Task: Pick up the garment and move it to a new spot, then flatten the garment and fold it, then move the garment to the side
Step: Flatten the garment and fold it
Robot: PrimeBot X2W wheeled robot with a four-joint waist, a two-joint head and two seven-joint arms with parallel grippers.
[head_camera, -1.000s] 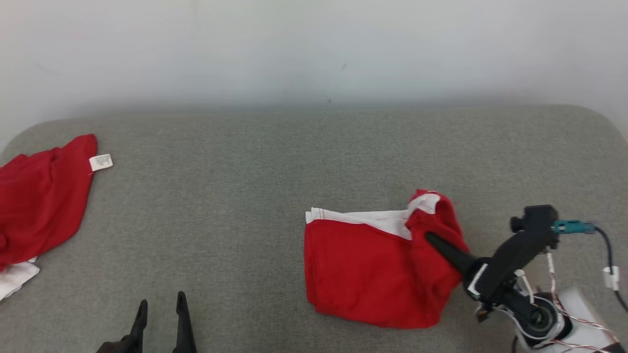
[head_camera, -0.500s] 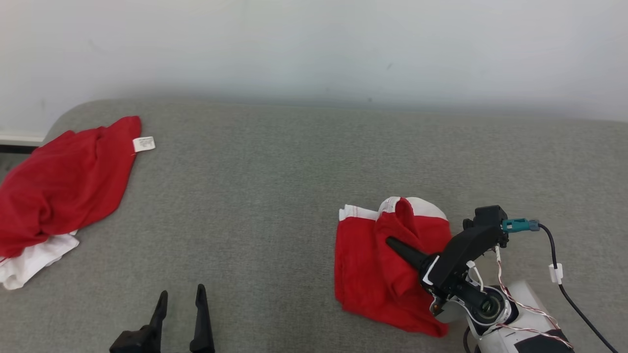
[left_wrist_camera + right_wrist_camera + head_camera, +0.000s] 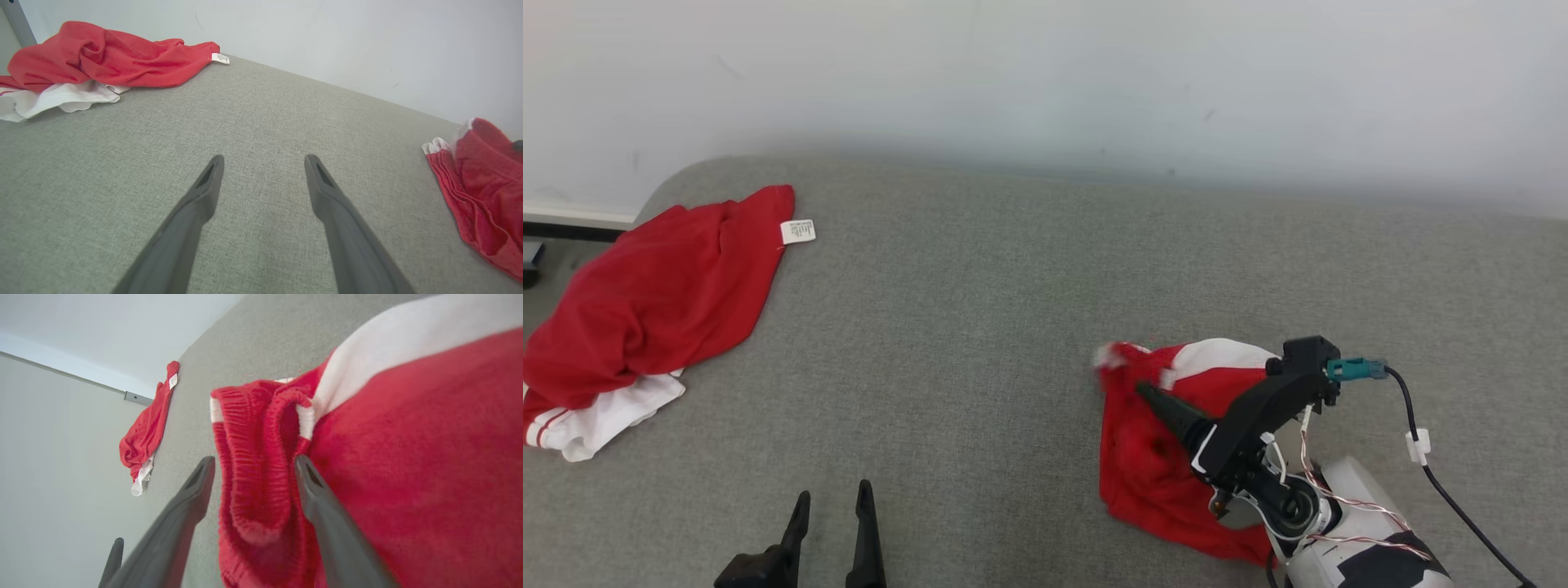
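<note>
The red-and-white garment (image 3: pixel 1147 465) lies bunched at about 4 o'clock on the grey fabric surface (image 3: pixel 980 327), its far edge blurred. The right pincer (image 3: pixel 253 463) reaches in from 5 o'clock, its fingers spread apart with a ribbed fold between them. The left pincer (image 3: pixel 263 161), at 7 o'clock, is spread wide over bare fabric. Well apart, at 9 o'clock, lies a second red garment (image 3: pixel 662 294) with a white label (image 3: pixel 798 232).

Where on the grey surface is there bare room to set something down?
Free: the wide middle of the surface between the left garment and the right garment, ahead of the left gripper. Crowded: the right, where the right gripper stands over the right garment.
</note>
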